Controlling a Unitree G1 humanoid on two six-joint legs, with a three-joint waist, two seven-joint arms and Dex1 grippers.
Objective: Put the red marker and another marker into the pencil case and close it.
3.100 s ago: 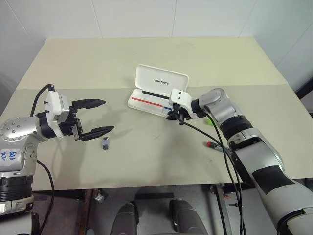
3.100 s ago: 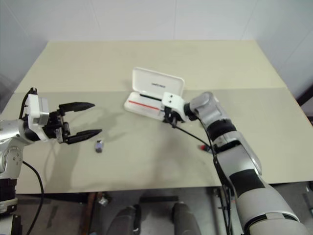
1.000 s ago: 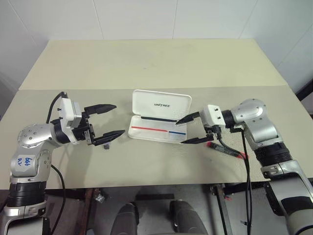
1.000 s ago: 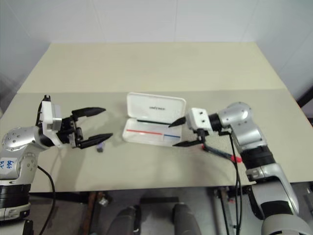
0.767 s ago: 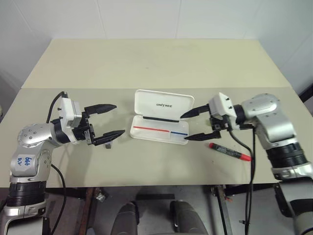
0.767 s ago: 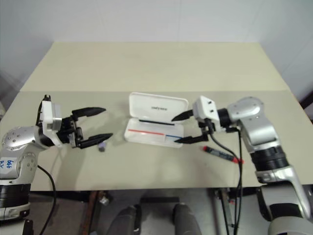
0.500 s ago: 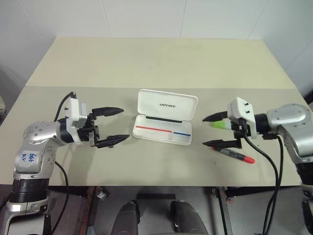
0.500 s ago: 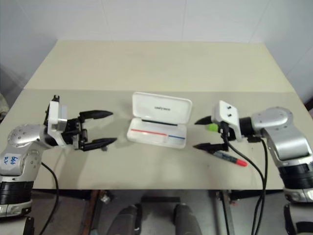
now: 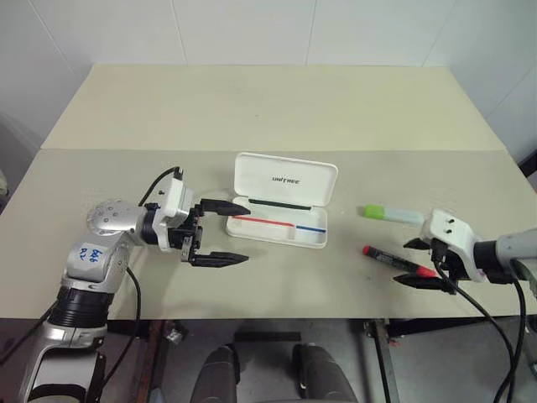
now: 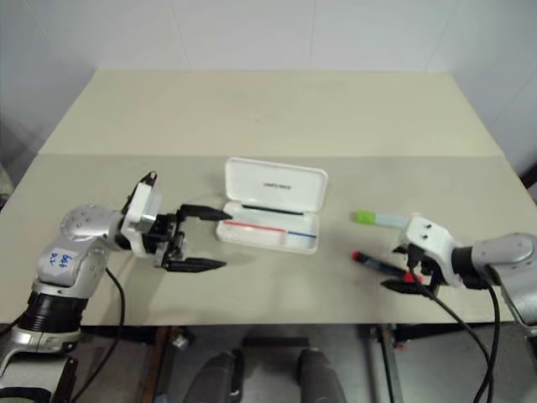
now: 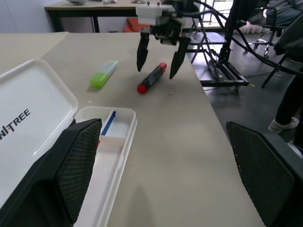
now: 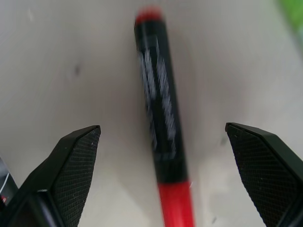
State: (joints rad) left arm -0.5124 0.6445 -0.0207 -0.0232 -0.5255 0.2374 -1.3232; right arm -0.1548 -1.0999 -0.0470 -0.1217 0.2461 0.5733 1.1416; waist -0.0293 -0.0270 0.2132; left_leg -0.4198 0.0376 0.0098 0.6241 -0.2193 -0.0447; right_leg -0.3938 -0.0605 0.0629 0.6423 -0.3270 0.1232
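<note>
1. My right gripper (image 9: 426, 263) hangs over the red marker (image 9: 394, 259), fingers spread wide either side of the barrel, nothing gripped.
2. The marker lies flat on the table (image 9: 252, 109), right of the case (image 9: 281, 210).
3. The green marker (image 9: 392, 214) lies just beyond it.
4. My left gripper (image 9: 235, 232) is wide open and empty at the open case's left end.

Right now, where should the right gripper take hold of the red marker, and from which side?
Grip the black barrel of the red marker at its middle, coming from above. It lies flat on the table, and the open right gripper already straddles it, one finger on each side.
</note>
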